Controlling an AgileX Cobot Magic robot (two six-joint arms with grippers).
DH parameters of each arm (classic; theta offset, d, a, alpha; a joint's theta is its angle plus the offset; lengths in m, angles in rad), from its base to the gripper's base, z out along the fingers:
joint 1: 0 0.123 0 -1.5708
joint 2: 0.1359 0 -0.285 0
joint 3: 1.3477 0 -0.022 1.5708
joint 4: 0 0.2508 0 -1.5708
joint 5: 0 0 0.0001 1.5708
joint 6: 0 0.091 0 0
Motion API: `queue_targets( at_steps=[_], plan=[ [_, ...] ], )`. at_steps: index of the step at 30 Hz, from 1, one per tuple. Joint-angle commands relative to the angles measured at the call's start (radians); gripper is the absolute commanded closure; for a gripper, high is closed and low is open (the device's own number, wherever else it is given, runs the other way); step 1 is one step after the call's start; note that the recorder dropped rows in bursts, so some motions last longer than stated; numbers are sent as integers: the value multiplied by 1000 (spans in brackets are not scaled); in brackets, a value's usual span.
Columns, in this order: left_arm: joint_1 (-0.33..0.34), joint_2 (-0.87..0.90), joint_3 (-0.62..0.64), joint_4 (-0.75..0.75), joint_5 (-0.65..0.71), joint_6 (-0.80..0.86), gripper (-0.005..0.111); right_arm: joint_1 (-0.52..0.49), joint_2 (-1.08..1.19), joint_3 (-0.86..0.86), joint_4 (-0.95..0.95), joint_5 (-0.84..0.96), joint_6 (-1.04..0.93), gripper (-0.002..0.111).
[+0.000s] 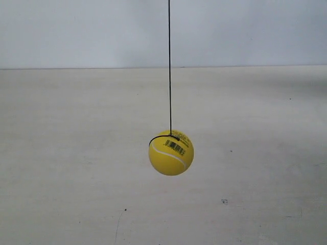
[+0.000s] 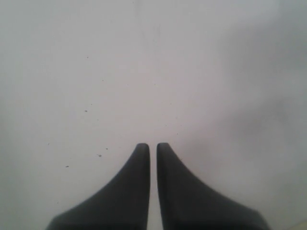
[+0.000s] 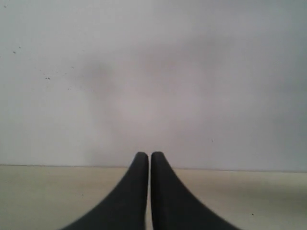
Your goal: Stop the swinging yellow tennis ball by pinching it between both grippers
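Yellow tennis ball point(image 1: 171, 153) hangs in mid-air above the pale tabletop point(image 1: 61, 153), in front of a plain light wall point(image 1: 76, 30), and touches only its string point(image 1: 169, 66). Left tool point(image 2: 153, 146): dark fingers drawn together with a hairline slit between the tips, holding nothing, facing a pale speckled surface. Right tool point(image 3: 146, 155): fingers likewise together and empty. The thin dark string runs straight up from the ball's top. A black band point(image 1: 156, 139), white seam point(image 1: 168, 154) and barcode sticker point(image 1: 175, 147) mark the ball's upper half.

Pale cream, matt table point(image 1: 61, 153). One small dark speck point(image 1: 224, 201) sits toward the near side, and a thin dark hairline mark point(image 1: 118, 224) runs close to the near edge.
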Motion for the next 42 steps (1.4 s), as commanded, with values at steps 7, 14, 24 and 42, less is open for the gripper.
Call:
queue_targets(
  at_steps=[7,14,24,42],
  plan=[
    [2,-4,4,-11,5,-5,102,1,1,9,940,95,-1160,108],
    [2,-4,4,-11,5,-5,102,-13,-101,159,1306,-105,-1481,108],
    [2,-4,4,-11,4,-5,102,-107,-182,267,1311,-51,-1434,108],
    [2,-4,4,-11,1,-5,102,-139,-182,267,1024,282,-1178,108]
  ],
)
